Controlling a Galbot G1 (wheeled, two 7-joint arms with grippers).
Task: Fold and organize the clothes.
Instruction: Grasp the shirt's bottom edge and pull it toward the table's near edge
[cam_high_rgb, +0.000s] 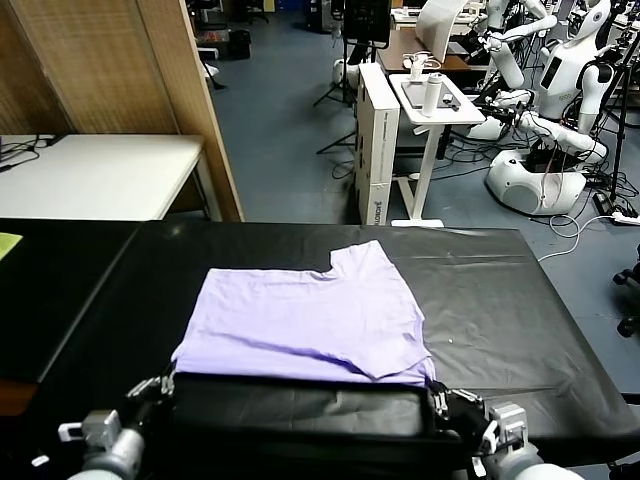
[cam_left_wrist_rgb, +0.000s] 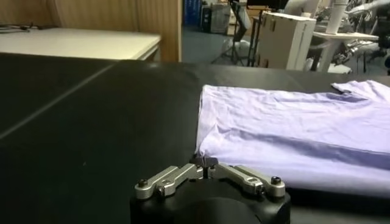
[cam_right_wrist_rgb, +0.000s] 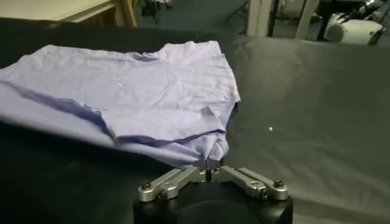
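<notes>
The lavender T-shirt (cam_high_rgb: 310, 320) lies on the black table cover (cam_high_rgb: 500, 300) with its near edge held up, folded once, with a sleeve pointing to the far side. No printed pattern shows. My left gripper (cam_high_rgb: 168, 380) is shut on the shirt's near left corner, a little above the table; the left wrist view shows the tips (cam_left_wrist_rgb: 204, 162) pinching the fabric edge (cam_left_wrist_rgb: 292, 134). My right gripper (cam_high_rgb: 433, 390) is shut on the near right corner; the right wrist view shows its tips (cam_right_wrist_rgb: 207, 164) closed on a bunched corner of the shirt (cam_right_wrist_rgb: 140, 91).
A white table (cam_high_rgb: 100, 175) and a wooden partition (cam_high_rgb: 190, 100) stand at the back left. A white stand with a bottle (cam_high_rgb: 430, 95) and other robots (cam_high_rgb: 560, 80) are beyond the table's far edge. A yellow-green item (cam_high_rgb: 8, 243) lies at the far left.
</notes>
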